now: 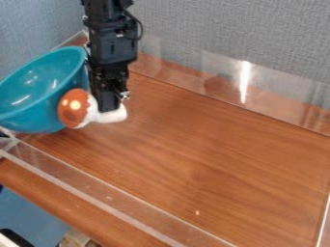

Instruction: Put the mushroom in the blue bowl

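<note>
The hand (pixel 114 102) is clamped on the mushroom (pixel 84 108), held sideways off the bench (pixel 219 145), right against the bowl (pixel 39 87) wall at its 4 o'clock; moving across now would likely shove the tilted bowl.

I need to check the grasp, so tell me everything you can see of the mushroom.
The mushroom is a small toy with a rounded orange-brown cap and a thick cream-white stem, smooth like plastic. It lies tilted sideways, cap toward the blue bowl, stem pointing right. The pincer is shut on it from above. It sits beside the bowl's outer wall, not inside; whether it touches the bowl or the wooden table is unclear.
</note>
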Motion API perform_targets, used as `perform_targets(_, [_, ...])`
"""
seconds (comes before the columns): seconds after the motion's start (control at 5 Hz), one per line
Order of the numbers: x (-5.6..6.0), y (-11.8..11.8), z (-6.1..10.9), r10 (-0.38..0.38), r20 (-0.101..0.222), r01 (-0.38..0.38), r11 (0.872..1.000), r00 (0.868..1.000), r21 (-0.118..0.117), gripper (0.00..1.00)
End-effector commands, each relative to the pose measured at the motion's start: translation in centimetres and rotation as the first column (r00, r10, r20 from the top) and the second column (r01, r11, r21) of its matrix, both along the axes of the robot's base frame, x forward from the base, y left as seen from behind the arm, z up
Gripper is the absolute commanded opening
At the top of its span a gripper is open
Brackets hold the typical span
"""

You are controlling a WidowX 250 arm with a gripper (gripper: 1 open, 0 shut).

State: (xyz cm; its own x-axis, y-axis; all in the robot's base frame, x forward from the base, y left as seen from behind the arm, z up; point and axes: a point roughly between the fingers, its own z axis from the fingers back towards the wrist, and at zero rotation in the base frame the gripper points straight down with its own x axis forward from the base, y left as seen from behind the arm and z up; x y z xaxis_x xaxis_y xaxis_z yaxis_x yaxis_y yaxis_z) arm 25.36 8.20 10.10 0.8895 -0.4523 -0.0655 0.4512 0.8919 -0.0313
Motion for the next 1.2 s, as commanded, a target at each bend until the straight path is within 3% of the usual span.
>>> perform_targets(0.0, [-0.1, 1.0, 2.0, 0.000, 0.087, -0.003, 1.000, 0.996, 0.028, 0.00])
perform_targets(1.0, [-0.9, 1.8, 0.7, -0.073, 0.109, 0.070, 0.997, 0.991, 0.030, 0.00])
